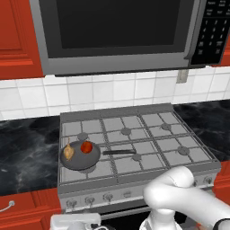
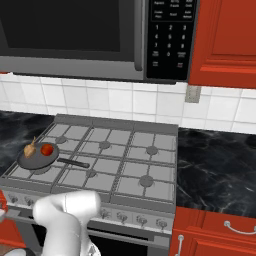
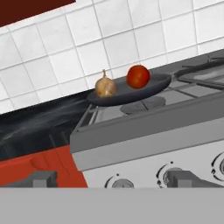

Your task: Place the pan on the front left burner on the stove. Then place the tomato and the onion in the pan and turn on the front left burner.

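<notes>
- Microwave hangs above the stove, white tile wall between them; red cabinets on either side of it.
- Stove sits between two black marbled surface stretches; knob row runs along its front edge.
- Arm is low in front of the stove, below the front edge.
- Pan sits at the stove's front left corner, over the front left burner; the burner disc shows under the pan in the hand view. Handle points right, toward the stove's middle, lying along the grate.
- Tomato is in the pan, toward its back-right part.
- Onion is in the pan at its left rim, stalk tip up, just beside the tomato; can't tell if they touch.
- End effector: fingers spread wide, holding nothing. In the hand view it's level with the stove's front panel, a knob showing just by its right fingertip, the left one against the red cabinet front.
- Hand view is rolled, so the stove edge runs tilted across it.
- Can't tell from the frames whether any knob is turned or the burner is lit.
</notes>
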{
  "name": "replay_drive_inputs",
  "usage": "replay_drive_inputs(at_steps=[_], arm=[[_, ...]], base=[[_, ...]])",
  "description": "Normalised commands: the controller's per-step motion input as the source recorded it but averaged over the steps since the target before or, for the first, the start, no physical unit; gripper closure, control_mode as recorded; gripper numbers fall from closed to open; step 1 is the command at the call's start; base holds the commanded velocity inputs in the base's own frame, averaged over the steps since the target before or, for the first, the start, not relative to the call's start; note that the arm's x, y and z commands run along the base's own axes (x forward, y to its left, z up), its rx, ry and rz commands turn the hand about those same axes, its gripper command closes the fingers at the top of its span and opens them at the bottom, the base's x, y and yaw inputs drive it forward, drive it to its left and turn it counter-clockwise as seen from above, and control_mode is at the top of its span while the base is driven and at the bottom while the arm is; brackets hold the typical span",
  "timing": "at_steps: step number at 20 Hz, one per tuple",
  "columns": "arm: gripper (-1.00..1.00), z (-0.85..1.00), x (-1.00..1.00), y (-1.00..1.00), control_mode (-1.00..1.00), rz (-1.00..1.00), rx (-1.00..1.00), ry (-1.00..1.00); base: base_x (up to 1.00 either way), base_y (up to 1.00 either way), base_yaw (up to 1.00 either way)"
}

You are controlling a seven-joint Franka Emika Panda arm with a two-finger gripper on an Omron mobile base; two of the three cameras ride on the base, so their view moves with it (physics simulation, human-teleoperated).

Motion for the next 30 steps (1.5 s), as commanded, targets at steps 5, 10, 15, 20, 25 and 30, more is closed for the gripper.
replay_drive_inputs(at_steps=[5,10,15,20,25,30], arm=[[-1.0,-0.12,0.08,0.01,-1.0,-0.08,-0.05,0.0],[-1.0,0.0,0.24,0.0,-1.0,-0.01,-0.09,0.0],[-1.0,-0.08,0.3,-0.2,-1.0,0.0,-0.09,0.0],[-1.0,-0.16,0.05,-0.45,-1.0,0.0,-0.05,0.0],[-1.0,-0.13,0.12,-0.33,-1.0,0.17,0.0,0.0],[-1.0,-0.02,0.01,-0.07,-1.0,0.3,0.0,0.0]], base=[[0.0,0.0,0.0],[0.0,0.0,0.0],[0.0,0.0,0.0],[0.0,0.0,0.0],[0.0,0.0,0.0],[0.0,0.0,0.0]])
